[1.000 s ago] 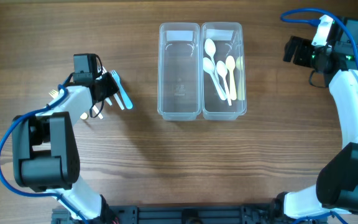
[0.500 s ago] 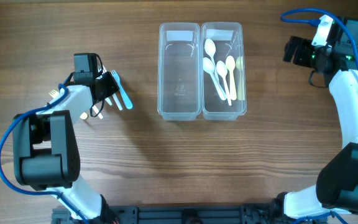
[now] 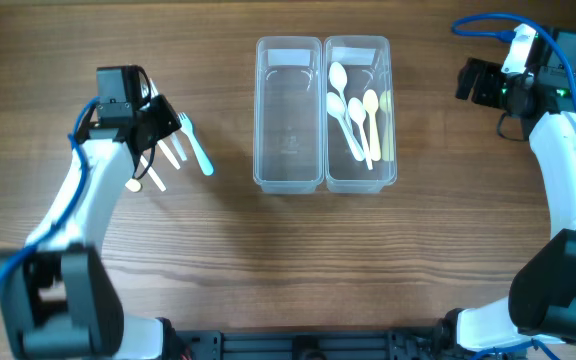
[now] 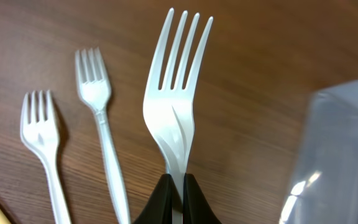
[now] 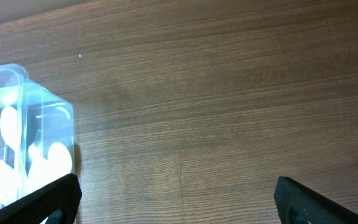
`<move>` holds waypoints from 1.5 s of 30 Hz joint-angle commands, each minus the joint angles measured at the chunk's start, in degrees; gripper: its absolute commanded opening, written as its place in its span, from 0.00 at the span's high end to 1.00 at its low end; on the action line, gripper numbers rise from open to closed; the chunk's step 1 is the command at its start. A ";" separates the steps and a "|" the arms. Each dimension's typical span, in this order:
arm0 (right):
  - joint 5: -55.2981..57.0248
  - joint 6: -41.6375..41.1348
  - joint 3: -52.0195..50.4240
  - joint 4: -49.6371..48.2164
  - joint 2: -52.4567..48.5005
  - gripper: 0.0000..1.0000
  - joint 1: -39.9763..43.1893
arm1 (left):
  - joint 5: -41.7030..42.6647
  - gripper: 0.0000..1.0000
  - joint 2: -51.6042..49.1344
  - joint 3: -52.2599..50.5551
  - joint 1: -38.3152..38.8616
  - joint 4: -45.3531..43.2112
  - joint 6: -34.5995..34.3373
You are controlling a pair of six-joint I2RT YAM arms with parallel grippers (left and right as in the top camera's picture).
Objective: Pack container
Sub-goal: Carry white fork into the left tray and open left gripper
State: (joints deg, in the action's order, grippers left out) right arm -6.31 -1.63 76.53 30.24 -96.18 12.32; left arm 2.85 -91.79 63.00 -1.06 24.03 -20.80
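Left gripper [image 4: 178,182] pinches a fork [image 4: 173,106] low on the neck, tines pointing away, lifted off the table [image 4: 260,62]. Two forks [image 4: 98,124] lie flat just beside it on the left.

Step is probably carrying the fork to the container [image 3: 258,110], mid-table, well right of this arm. To do it well:
- lift clear of the loose forks
- turn the fork lengthwise with the tub
- drop it low into the empty left tub [image 3: 288,150], since the spoons [image 3: 353,110] already fill the right one

Right gripper [image 5: 176,199] is spread wide, empty, near the container's far side.

Hard to see:
- the handle below the pinch is cut off
- overhead, the arm covers the grip
- the container is only a blur at the wrist view's edge
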 commanded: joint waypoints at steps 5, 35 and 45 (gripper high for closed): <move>0.37 0.52 0.76 -0.13 0.76 0.00 -0.24 | 1.09 0.96 4.76 0.94 16.50 -1.36 7.39; 0.37 0.55 0.76 -0.15 0.76 0.00 -0.24 | -6.16 0.42 -6.12 4.20 29.42 -14.03 4.96; 0.37 0.52 0.76 -0.13 0.76 0.00 -0.24 | -15.93 0.52 2.86 6.45 28.20 -6.05 2.21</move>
State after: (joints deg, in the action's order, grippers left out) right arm -6.31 -1.63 76.55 30.24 -96.18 12.32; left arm -5.19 -92.14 68.40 28.42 14.41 -15.79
